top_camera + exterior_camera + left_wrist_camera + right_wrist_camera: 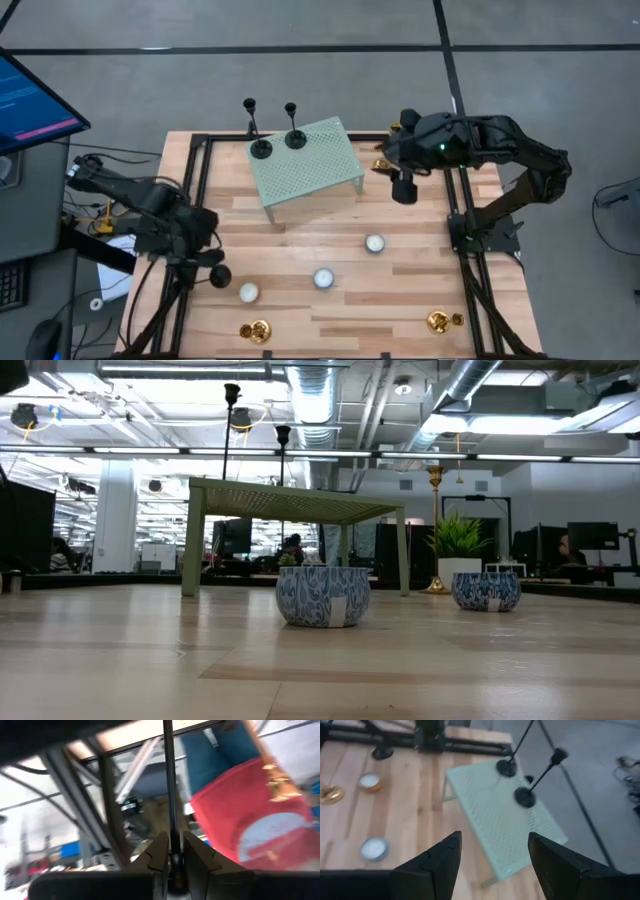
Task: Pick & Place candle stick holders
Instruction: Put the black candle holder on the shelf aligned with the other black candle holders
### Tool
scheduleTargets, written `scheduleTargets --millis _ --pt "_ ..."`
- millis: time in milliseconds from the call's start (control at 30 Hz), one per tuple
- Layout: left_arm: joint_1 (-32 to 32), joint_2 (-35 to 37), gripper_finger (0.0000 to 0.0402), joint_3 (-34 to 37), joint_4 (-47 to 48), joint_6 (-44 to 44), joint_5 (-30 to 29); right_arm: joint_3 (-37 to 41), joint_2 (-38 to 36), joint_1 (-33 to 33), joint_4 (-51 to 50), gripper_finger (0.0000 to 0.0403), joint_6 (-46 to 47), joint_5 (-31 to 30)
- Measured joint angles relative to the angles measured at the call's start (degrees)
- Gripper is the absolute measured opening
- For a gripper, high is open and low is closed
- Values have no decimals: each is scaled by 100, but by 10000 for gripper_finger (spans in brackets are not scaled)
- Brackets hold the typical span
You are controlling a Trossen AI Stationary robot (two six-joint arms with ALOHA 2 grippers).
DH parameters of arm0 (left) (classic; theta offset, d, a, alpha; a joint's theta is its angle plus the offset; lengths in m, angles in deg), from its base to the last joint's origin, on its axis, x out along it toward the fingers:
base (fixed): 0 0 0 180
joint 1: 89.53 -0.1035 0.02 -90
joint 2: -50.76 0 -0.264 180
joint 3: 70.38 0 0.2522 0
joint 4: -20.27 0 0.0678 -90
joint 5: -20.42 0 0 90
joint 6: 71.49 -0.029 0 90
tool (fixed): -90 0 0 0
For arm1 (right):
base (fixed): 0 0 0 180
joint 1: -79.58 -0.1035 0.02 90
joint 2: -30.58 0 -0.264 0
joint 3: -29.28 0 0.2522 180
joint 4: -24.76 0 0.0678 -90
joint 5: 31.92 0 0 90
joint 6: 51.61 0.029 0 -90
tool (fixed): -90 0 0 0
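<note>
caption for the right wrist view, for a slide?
Open right gripper hovers above the pale green perforated stand holding two black candle stick holders.

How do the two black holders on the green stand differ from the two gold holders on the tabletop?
Black holders are tall with slim stems; gold holders are too. Black holders stand side by side on the green stand; gold holders sit far apart on the table.

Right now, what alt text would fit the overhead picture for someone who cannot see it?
Two black candle holders stand on a pale green perforated stand on a wooden table. Three tealights and tall gold holders stand nearer. The left gripper holds a black holder; the right gripper hovers open.
</note>
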Motion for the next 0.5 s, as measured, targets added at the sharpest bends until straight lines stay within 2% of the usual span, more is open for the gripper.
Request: scheduleTargets --millis 300,500 --pt "-34 7 35 -619 -78 357 -1060 -3 342 552 881 221 -342 87" --pt "-255 -132 36 -922 -704 396 -1847 0 953 584 1565 221 -782 717"
